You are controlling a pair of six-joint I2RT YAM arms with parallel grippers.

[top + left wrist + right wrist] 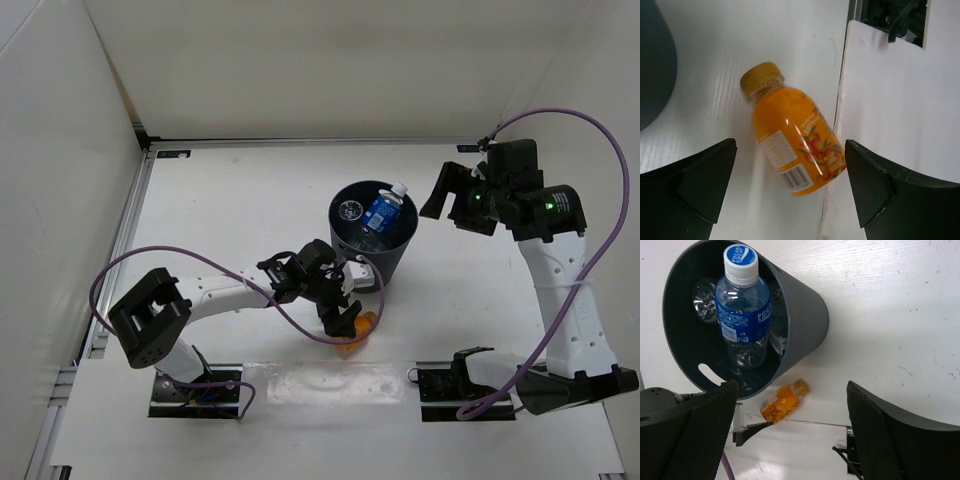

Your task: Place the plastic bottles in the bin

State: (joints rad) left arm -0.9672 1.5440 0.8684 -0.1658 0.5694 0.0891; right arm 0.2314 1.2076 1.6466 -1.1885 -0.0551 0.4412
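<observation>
The short bottle (792, 145) is bright orange with a dull gold cap (761, 77), its label (782, 157) showing a white panel with black print and a barcode beside orange fruit and green leaves. The desk (230, 200) under it is white. The bin (805, 315) is dark navy-grey inside and out, and the clear bottle (742, 310) in it wears a deep blue sleeve (747, 320) with white lettering and a white, blue-printed screw top (740, 260).

White table (230, 200) carries 2 things directly. Dark round bin (400, 255) stands upright approx. mid-table. Small orange drink bottle (792, 145) lies on its side just nearside of it, base end at the seam w/ the white panel (330, 385) along the near edge.
</observation>
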